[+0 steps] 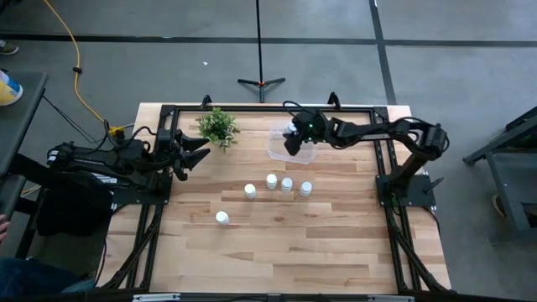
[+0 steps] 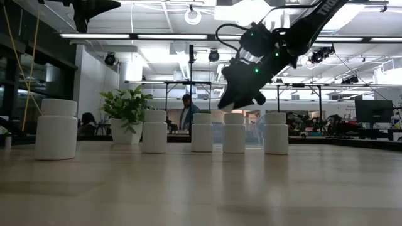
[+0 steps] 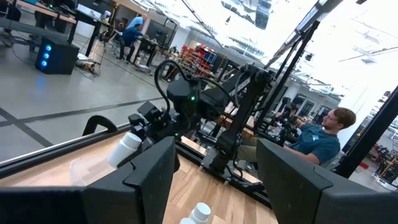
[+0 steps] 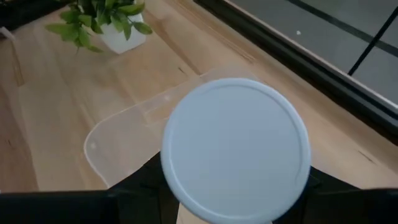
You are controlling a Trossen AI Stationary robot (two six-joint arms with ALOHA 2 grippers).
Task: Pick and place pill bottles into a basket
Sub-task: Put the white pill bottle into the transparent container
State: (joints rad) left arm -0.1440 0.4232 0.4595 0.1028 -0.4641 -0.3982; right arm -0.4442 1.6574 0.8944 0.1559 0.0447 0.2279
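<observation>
Bottles (image 1: 276,185): you have five standing loose on the counter (image 1: 277,243), nearest you. Beyond them, your right tool (image 1: 291,136) grips a sixth bottle (image 4: 235,149) above the clear basket (image 1: 285,144). Your left tool (image 1: 197,152) waits open beside the plant (image 1: 218,127).

Grey concrete floor (image 1: 126,59), bright ceiling strip lights (image 2: 163,36).

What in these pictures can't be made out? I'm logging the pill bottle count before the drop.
- Floor of the clear plastic rectangular basket: high view, covered by the right pincer; right wrist view, blocked by the small white capped pill bottle it holds.
- Fifth standing bottle: left wrist view, outside the frame.
- Left pincer: low view, cut by the top edge.
</observation>
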